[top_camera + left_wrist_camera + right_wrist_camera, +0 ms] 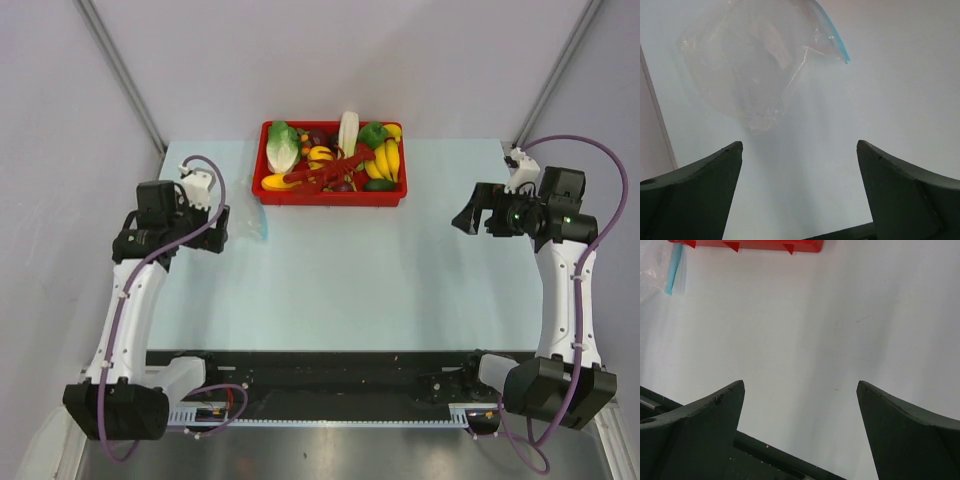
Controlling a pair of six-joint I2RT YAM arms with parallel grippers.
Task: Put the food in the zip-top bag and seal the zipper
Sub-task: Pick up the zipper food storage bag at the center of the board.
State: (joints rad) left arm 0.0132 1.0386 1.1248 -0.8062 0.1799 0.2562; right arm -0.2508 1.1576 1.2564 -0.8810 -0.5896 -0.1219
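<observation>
The food lies in a red tray [300,193] at the table's far middle: a green-and-white cabbage [283,145], yellow bananas [388,160], a green pepper [372,134] and dark purple pieces [345,183]. The clear zip-top bag [247,210] lies crumpled on the table left of the tray's near corner, empty. In the left wrist view the bag [752,65] is ahead of the fingers, its blue zipper [834,36] at the upper right. My left gripper [222,228] [799,150] is open, just left of the bag. My right gripper [470,216] [800,387] is open and empty over the table's right side.
The tray's near edge [750,245] and the bag's blue strip [673,262] show at the top of the right wrist view. A black rail [330,365] runs along the table's near edge between the arm bases. Grey walls surround the table.
</observation>
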